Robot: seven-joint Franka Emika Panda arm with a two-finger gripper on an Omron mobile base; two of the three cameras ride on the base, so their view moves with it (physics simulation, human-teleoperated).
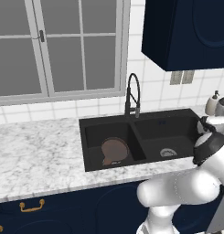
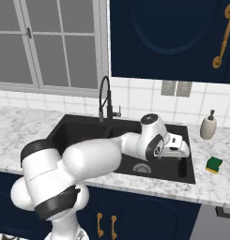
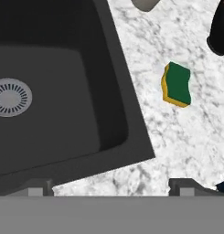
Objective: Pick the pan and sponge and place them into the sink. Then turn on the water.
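The pan (image 1: 115, 150) already lay in the left basin of the sink (image 1: 109, 122), tilted against the basin's floor, handle end low toward the front wall. The sponge (image 2: 213, 164) was not yet picked: it sat flat on the marble counter (image 2: 22, 126) just beside the sink's right rim, nearer the counter's front edge than the wall, with a soap dispenser (image 2: 208, 125) behind it toward the backsplash. No water ran from the tap (image 2: 105, 99).

The gripper (image 2: 182, 161) hung over the right basin close to its right wall, fingers spread wide and holding nothing. In the hand view the sponge (image 3: 177, 85) sat off-center, up and to the right of the fingertips (image 3: 192, 186), with the sink corner between.

Risks, as judged:
- The hand was not above the sponge; descending from there would likely put a finger on the sink rim or into the basin.
- The sponge was small and low, so a shallow descent could close above it, and a deep one could jam the tips on the counter.
- It lay angled to the fingers in the hand view, so closing without turning could pinch a corner and spin it out.
- A push toward the front edge could slide it off the counter.
- A wide swing could clip the dispenser or a dark object (image 3: 220, 28) beyond the sponge.
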